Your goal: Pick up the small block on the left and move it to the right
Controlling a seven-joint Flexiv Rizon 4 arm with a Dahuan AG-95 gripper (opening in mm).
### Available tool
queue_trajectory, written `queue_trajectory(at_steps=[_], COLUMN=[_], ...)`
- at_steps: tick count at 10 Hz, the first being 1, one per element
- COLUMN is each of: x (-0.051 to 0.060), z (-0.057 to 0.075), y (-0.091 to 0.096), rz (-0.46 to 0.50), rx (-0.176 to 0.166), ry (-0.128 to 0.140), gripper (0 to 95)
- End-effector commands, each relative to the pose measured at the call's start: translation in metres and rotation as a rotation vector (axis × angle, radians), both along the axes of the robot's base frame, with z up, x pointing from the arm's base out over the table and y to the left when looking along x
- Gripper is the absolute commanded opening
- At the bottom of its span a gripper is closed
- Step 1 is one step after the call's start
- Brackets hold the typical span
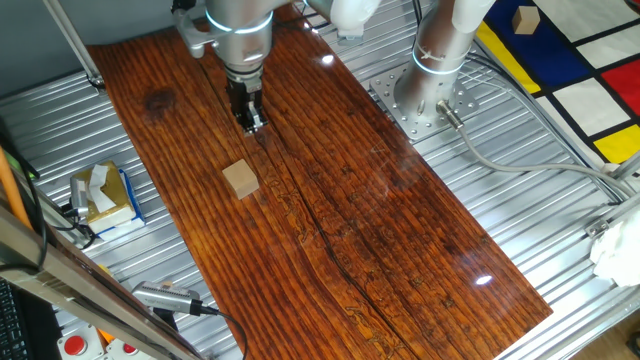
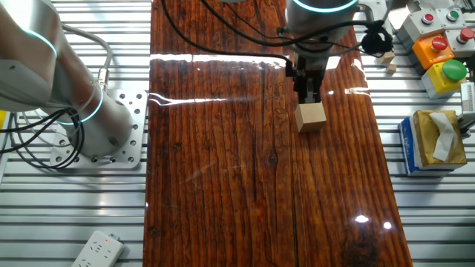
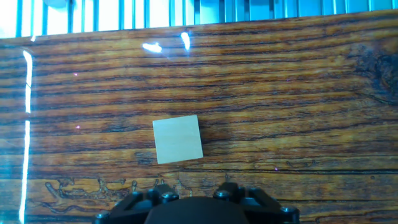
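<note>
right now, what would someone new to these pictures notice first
The small block, pale against the dark reddish board, lies alone on the wood. The gripper hangs just beyond it with nothing in its fingers. A yellow-and-blue tissue box sits off the board on the ribbed metal.

Reddish wooden board (image 1: 350,230), tissue box (image 2: 433,141), power strip (image 2: 98,249), button boxes (image 2: 438,52)
</note>
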State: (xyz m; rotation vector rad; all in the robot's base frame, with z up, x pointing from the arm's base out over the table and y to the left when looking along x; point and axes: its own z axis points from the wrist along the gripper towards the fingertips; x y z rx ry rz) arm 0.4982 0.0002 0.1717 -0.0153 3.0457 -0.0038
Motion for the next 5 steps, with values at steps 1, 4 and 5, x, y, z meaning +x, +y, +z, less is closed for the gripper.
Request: queue_trajectory(at_steps=[1,4,5], x=[0.0019,0.0029,0.0034], z=[-0.001,-0.0005,-0.0003], y=[0.0002,-0.003,-0.0045], rz=[-0.007,0.0,0.004], rx=[0.001,-0.012,-0.013], ry=[-0.002,-0.007,-0.007], gripper=[0.0,0.0,0.0])
